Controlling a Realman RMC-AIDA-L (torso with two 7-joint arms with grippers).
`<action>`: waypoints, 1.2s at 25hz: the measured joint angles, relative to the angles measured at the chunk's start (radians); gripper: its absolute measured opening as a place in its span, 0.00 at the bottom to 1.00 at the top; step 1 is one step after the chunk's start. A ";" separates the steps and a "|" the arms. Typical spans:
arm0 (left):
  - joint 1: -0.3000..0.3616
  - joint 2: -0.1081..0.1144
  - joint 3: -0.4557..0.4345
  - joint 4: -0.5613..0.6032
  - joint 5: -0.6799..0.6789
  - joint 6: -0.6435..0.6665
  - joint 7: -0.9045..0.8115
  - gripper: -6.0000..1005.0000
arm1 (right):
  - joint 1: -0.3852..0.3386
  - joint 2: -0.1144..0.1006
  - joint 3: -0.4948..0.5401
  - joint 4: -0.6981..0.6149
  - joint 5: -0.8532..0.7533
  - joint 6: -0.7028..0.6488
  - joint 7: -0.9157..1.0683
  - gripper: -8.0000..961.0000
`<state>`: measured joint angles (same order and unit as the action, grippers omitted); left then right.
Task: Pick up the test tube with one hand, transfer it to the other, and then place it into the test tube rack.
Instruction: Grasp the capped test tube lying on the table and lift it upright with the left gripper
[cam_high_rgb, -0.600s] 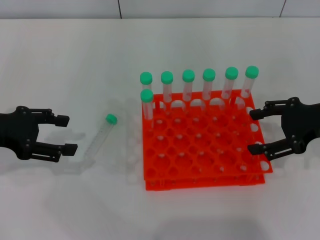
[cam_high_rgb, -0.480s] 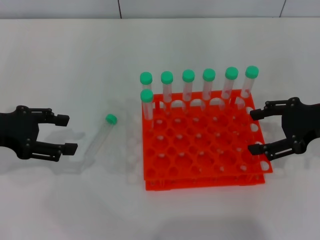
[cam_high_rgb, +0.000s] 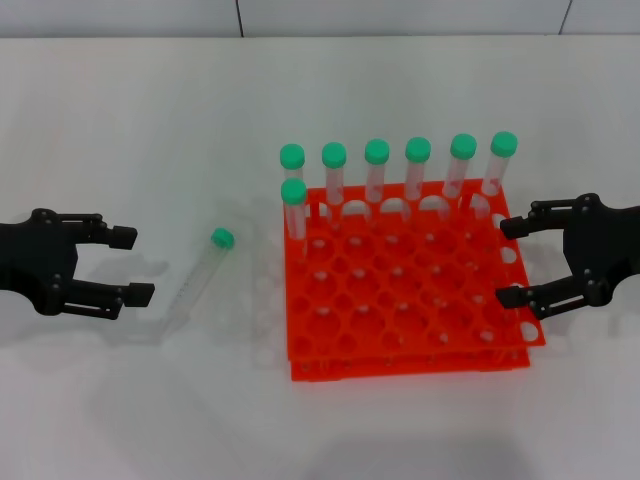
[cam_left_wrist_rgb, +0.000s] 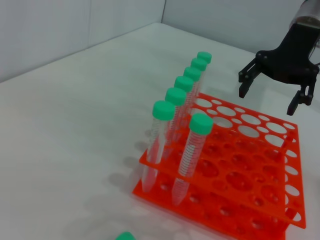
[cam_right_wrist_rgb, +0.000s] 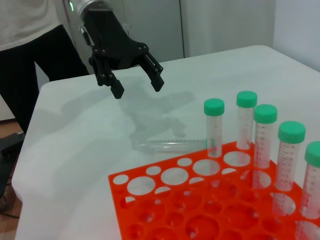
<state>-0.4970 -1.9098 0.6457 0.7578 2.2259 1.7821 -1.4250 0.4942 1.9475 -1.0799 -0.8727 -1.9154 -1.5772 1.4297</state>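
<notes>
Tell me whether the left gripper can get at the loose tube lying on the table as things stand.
Probably yes. The left gripper is open and faces the test tube, which lies flat on the table with bare surface between them. The test tube rack stands on the tube's far side, apart from it.

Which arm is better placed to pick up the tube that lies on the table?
The left. Its gripper is open beside the lying tube, with bare table between them. The right gripper is across the orange rack, far from it.
</notes>
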 joint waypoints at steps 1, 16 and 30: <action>0.000 0.000 0.000 0.000 0.000 0.000 0.001 0.83 | 0.000 0.000 0.000 0.000 0.000 0.001 0.000 0.91; -0.016 -0.001 0.004 0.005 0.018 0.007 -0.061 0.83 | 0.000 0.002 0.000 -0.004 0.004 0.010 0.000 0.91; -0.049 -0.062 0.141 0.273 0.120 0.086 -0.573 0.83 | 0.000 0.002 0.000 -0.009 0.000 0.009 -0.009 0.91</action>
<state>-0.5464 -1.9714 0.7869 1.0304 2.3463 1.8678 -1.9984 0.4938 1.9497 -1.0799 -0.8819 -1.9157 -1.5677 1.4203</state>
